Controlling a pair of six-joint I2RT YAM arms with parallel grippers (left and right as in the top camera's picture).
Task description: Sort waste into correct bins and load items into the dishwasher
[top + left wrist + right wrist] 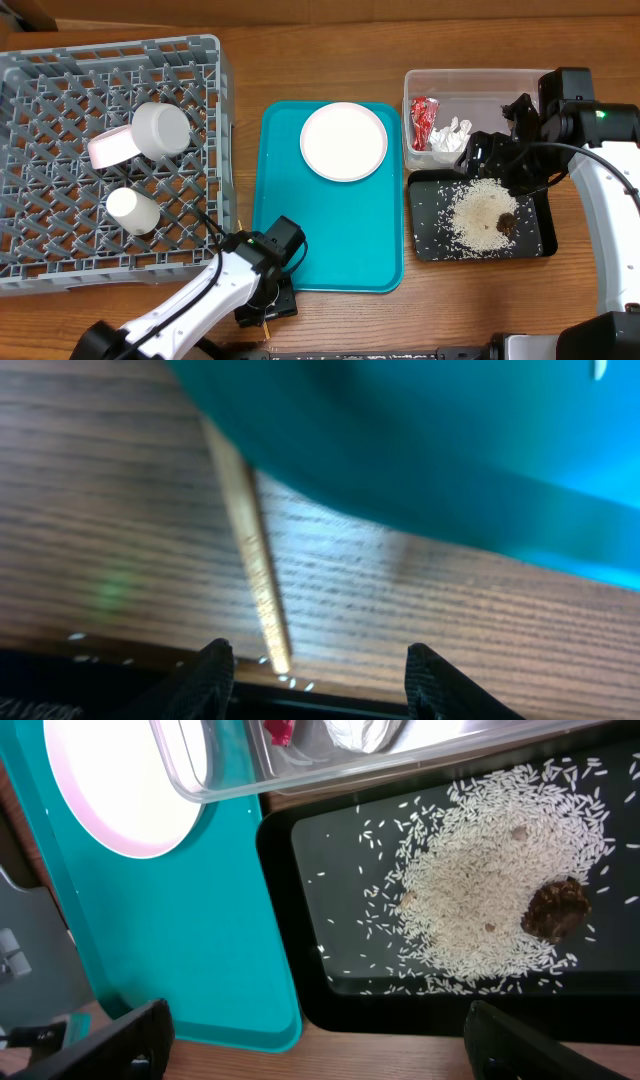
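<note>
A thin wooden chopstick [255,555] lies on the wooden table, running under the edge of the teal tray [430,450]. Its near end lies between the fingers of my open left gripper [318,658], which sits at the tray's front left corner [265,300]. My right gripper [320,1040] is open and empty, hovering above the black tray [430,240] that holds rice grains [480,890] and a brown lump [555,910]. The clear tub [480,85] holds the red-and-white wrapper [421,120] and the tissue [450,137]. The white plate [343,141] rests on the teal tray.
The grey dish rack [60,260] at the left holds a pink bowl [108,150], a white bowl [162,128] and a white cup [132,211]. The table's front edge runs just on the near side of my left fingers.
</note>
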